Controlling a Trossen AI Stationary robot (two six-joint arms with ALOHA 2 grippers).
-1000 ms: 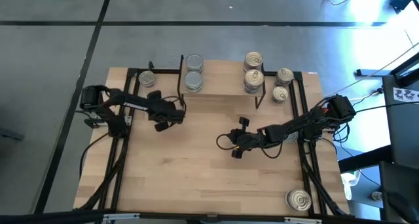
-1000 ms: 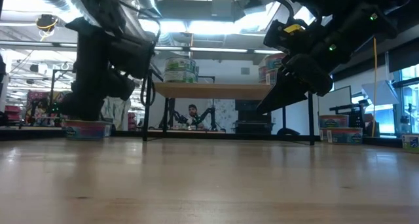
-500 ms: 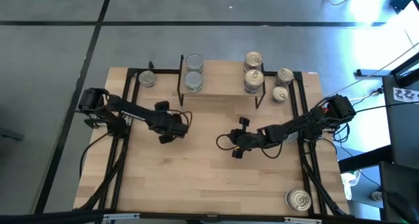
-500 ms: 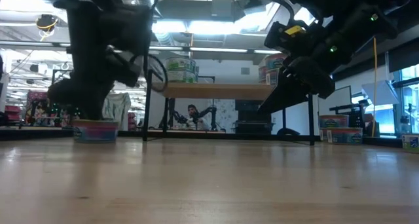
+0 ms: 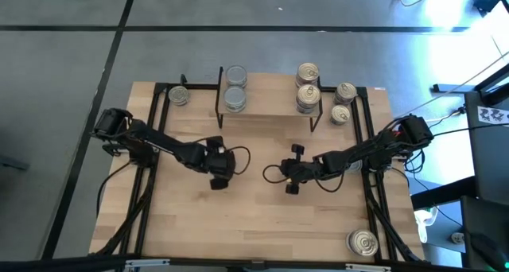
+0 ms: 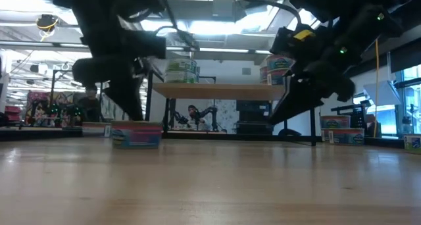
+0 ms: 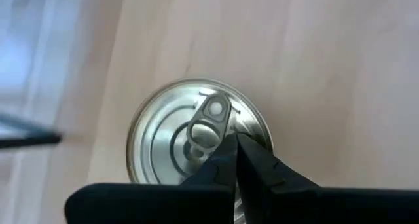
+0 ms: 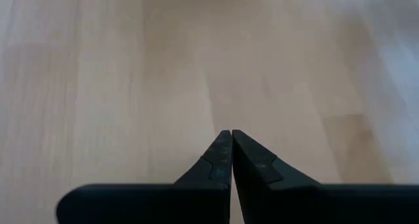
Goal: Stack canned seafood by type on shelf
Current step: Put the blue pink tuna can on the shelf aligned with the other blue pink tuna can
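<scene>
A tin with a pull-ring lid (image 7: 157, 142) stands on the wooden tabletop under my left gripper (image 7: 234, 140), which is shut and hides it in the high view (image 5: 219, 176). The low view shows this tin (image 6: 136, 133) on its base on the table. My right gripper (image 8: 231, 133) is shut and empty, above bare tabletop at mid-table (image 5: 289, 184). The shelf (image 5: 266, 105) stands at the far side, with silver-lidded tins (image 5: 235, 86) at its left end and pull-ring tins (image 5: 308, 85) at its right end. My left gripper touches the tin's lid (image 7: 255, 129) with its shut fingertips, right beside the pull ring (image 7: 204, 127). The fingers come from above, pointing down. The tin stands upright with its base on the table. I cannot tell whether a fingertip catches the ring.
One tin (image 5: 178, 95) stands on the table left of the shelf, two tins (image 5: 343, 102) right of it, and one (image 5: 362, 242) at the near right corner. Black frame rails (image 5: 147, 192) run along both table sides. A person shows in the room behind (image 6: 193, 113).
My left gripper has gone toward the table's right and near edges, to mid-table. The tin under it has slid along the tabletop with it, staying upright. My right gripper has kept its place.
</scene>
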